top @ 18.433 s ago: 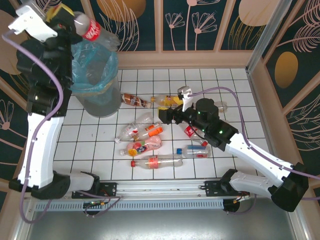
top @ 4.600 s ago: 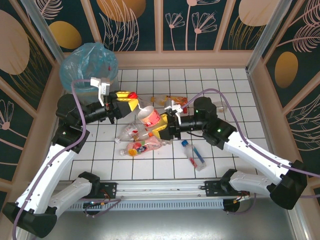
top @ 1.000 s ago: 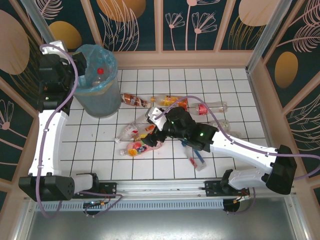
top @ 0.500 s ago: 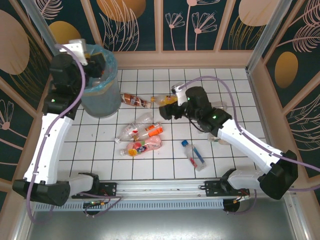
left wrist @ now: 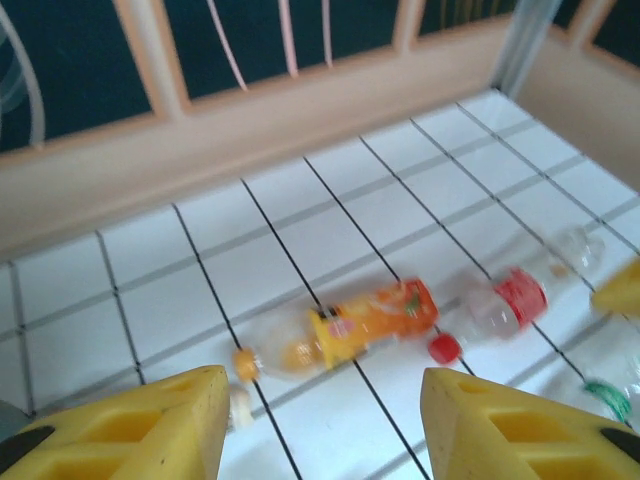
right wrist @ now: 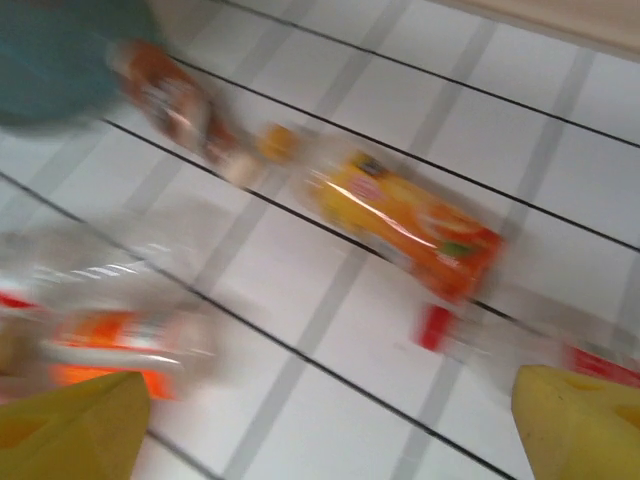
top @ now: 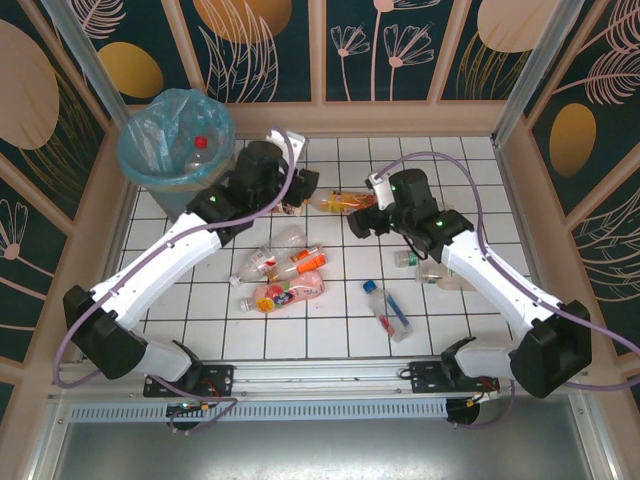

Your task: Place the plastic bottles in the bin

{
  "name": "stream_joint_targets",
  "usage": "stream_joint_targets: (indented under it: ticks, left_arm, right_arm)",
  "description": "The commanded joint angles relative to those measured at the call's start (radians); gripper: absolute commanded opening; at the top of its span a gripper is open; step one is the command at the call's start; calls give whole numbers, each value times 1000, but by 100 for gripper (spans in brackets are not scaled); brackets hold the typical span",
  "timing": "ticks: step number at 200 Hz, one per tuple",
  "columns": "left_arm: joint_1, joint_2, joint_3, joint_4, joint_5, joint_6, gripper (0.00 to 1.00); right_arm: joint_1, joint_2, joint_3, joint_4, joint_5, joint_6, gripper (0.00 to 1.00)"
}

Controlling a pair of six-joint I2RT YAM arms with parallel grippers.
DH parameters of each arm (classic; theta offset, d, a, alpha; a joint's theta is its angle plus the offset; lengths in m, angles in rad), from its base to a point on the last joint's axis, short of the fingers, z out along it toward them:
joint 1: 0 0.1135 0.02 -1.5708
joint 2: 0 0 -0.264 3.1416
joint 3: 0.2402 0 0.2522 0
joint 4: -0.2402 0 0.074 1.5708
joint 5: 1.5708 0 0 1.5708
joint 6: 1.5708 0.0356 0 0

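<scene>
Yellow fingers (left wrist: 130, 425) of the left gripper (left wrist: 320, 425) stood moderately apart with nothing between them, above the white tiled surface (left wrist: 300, 210). Just beyond them an orange-labelled bottle (left wrist: 350, 325) lay on its side, and a red-labelled bottle (left wrist: 505, 300) lay end to end with it, its red cap towards the orange one. The right gripper (right wrist: 325, 430) was spread wide and empty as well. Its own camera's picture was blurred, but the orange-labelled bottle showed ahead of it and a brown bottle (right wrist: 165, 95) farther off.

From above, both grippers hung over the far half of the surface, one on each side of the orange-labelled bottle and close to it. Nearer the arm bases lay a loose cluster of three bottles (top: 285, 275), and a blue-labelled bottle (top: 385, 308) lay apart to their right. Two more clear bottles (top: 425, 268) lay partly under the right arm. In the far left corner stood the bin (top: 150, 135), with a red-capped bottle (top: 198, 152) inside its blue bag.
</scene>
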Motion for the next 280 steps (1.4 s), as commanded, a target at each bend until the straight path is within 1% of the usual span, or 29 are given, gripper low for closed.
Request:
stream_joint_targets:
  ticks: [1,7,29,64,90,111,178,232,260,280]
  left_arm:
    - [-22,9,-92,133,99,-82,55]
    - [-28,17,-110,152,112,-96,55]
    - [-50,50,-135,177,136,-138,56]
    - [-61,50,-173,210,182,-188,56]
    - [-61,18,-210,216,176,-196,56]
    - [-61,-3,-237,224,164,-187,57]
    - [-60,17,-211,223,172,-178,57]
    - [-61,2,-227,221,168,-180,57]
    - [-61,-4,-226,218,167,-180,57]
    - [-61,-4,-222,216,166,-183,57]
  right_arm:
    - [-59,75,-30,-66,299,-201,99]
    - [-70,96,-30,-67,302,-228,99]
    - [-120,178,-14,-63,218,-308,99]
    - [-196,300,8,-45,172,-309,99]
    - [-266,362,23,-29,152,-328,99]
    - [-302,389,45,-14,141,-351,99]
    - [-350,479,135,30,119,-439,99]
    - [-374,578,159,36,52,-434,99]
    - [-376,615,205,9,29,-457,99]
    - [-376,629,262,-32,15,-441,99]
